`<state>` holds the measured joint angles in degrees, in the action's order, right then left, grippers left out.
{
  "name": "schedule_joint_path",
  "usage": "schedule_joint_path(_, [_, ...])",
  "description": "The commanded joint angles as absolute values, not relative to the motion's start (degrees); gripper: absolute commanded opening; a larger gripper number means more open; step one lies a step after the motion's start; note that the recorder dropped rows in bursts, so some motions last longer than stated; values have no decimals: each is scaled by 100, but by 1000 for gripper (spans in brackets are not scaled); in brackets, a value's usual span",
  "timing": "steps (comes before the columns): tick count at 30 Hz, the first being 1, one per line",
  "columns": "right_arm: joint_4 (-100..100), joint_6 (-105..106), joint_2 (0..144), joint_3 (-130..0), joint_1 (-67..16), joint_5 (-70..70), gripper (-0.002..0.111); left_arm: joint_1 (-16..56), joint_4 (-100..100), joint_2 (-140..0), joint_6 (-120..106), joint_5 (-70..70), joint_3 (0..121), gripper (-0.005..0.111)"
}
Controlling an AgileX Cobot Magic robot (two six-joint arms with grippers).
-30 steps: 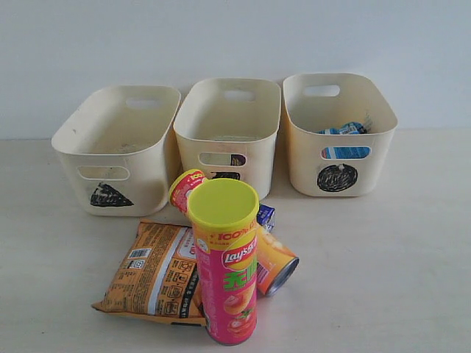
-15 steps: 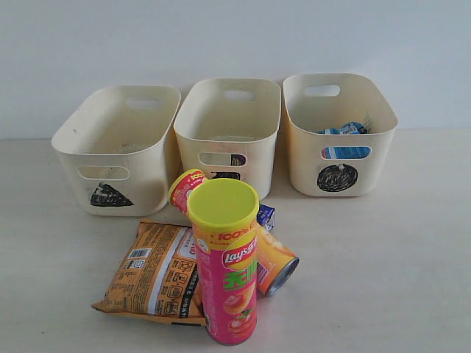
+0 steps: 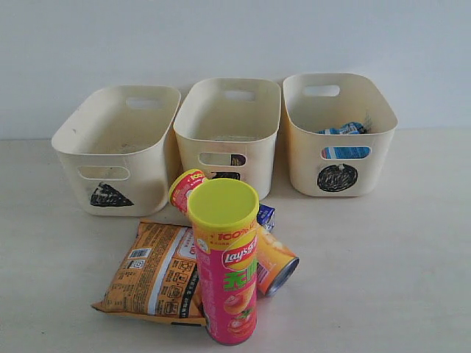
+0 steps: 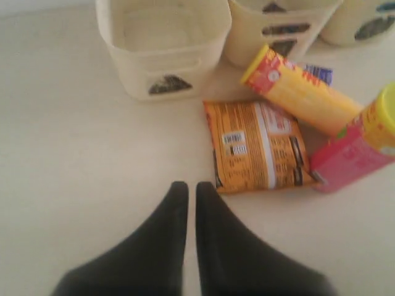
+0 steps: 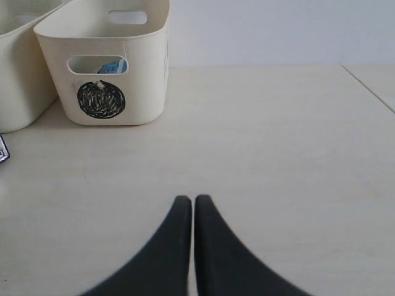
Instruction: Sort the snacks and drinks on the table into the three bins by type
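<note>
Where the tall pink cardboard chip tube (image 3: 229, 294) stands: near-centre of the pale beige table (image 3: 383, 279), upright, yellow-green lid (image 3: 222, 202) up.
Orange-yellow chip tube (image 3: 276, 261): lying behind it, axis far-left to near-right, capped end far-left.
Left gripper (image 4: 191, 187): black fingers pressed together, empty, above table.
Right gripper (image 5: 192, 200): likewise closed, empty.

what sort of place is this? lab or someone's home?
Most likely a lab test bench, not a home: a plain table against a blank wall, three alike bins with scribbled shape marks, and a pink tube and orange packet heaped in front like props.
</note>
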<state>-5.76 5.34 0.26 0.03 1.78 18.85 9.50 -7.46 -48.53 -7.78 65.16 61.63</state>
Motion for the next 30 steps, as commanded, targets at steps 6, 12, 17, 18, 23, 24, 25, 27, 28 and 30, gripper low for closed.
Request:
schedule_joint_path(6, [-540, 511, 0, 0, 209, 1823, 0, 1389, -1329, -6201, -684, 6858, 6194, 4])
schedule_joint_path(12, [-540, 511, 0, 0, 209, 1848, 0, 1389, -3196, -6899, -1922, 6681, 6194, 19])
schedule_joint_path(17, [-540, 497, 0, 0, 209, 1847, 0, 1389, -4415, -7025, -4091, 6403, 5890, 68])
schedule_joint_path(18, [-540, 497, 0, 0, 209, 1847, 0, 1389, -4688, -7025, -4543, 6338, 5732, 71])
schedule_joint_path(23, [-540, 497, 0, 0, 209, 1847, 0, 1811, -5677, -7025, -7407, 6062, 4794, 82])
schedule_joint_path(24, [-540, 497, 0, 0, 209, 1847, 0, 1874, -5768, -7025, -7609, 5924, 4672, 85])
schedule_joint_path(25, [-540, 497, 0, 0, 209, 1847, 0, 1930, -5858, -7025, -7735, 5721, 4563, 88])
schedule_joint_path(27, [-540, 497, 0, 0, 209, 1847, 0, 2015, -6033, -7034, -7944, 5192, 4358, 95])
schedule_joint_path(28, [-540, 497, 0, 0, 209, 1847, 0, 2092, -6204, -7034, -8180, 4781, 4224, 100])
schedule_joint_path(30, [-540, 497, 0, 0, 209, 1847, 0, 2206, -6575, -7064, -8846, 4308, 4064, 104])
